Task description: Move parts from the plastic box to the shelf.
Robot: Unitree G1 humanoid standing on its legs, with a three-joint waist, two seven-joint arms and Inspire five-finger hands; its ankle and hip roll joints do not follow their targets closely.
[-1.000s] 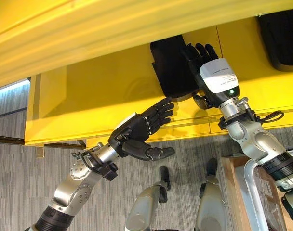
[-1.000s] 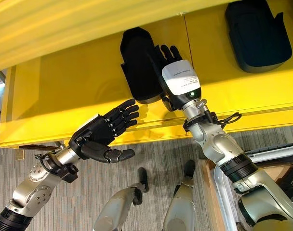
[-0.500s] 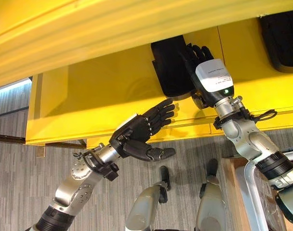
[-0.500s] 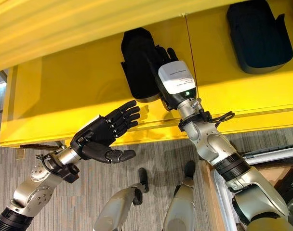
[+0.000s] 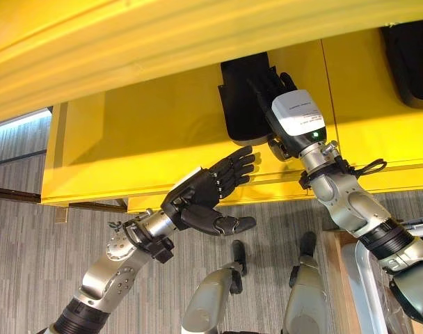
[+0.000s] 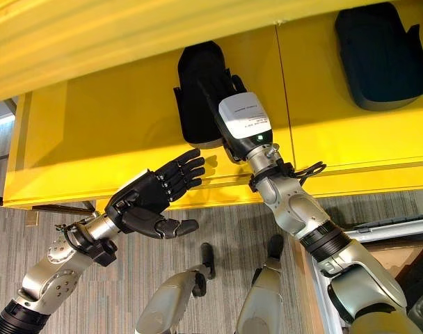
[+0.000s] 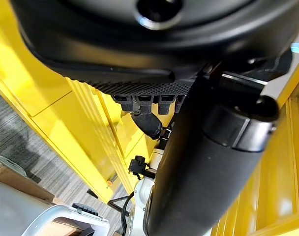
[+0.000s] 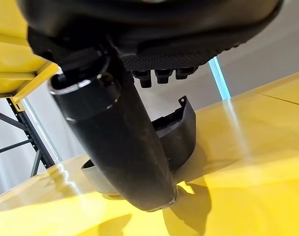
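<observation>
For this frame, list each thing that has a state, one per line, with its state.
Left hand: open, fingers straight, holding nothing, in front of the shelf edge.
Right hand: over the black part, fingers straight, open.
Black part: lying on the yellow shelf.
Second black part: resting on the shelf, untouched.

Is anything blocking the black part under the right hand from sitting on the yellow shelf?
Nothing visible does. The black part already lies on the yellow shelf, with the right hand on it.
</observation>
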